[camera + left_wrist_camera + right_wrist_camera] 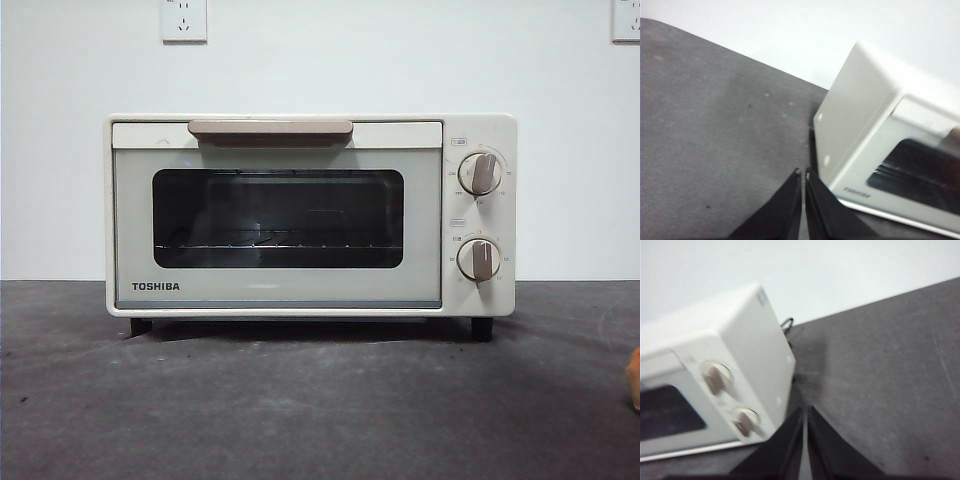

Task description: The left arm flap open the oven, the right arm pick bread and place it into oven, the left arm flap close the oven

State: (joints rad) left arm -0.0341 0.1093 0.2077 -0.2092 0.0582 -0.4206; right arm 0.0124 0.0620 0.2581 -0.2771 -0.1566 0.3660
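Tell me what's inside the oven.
Through the closed oven's dark window, only a wire rack shows, nothing visibly on it. The dim glass hides the corners and floor.

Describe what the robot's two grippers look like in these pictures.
Only the jaws show. The left gripper has two flat, matte black jaws that taper to narrow tips. The right gripper looks the same: two plain black wedge-shaped jaws. No cables, markings or lights are visible on either, and the front view shows no arm at all.
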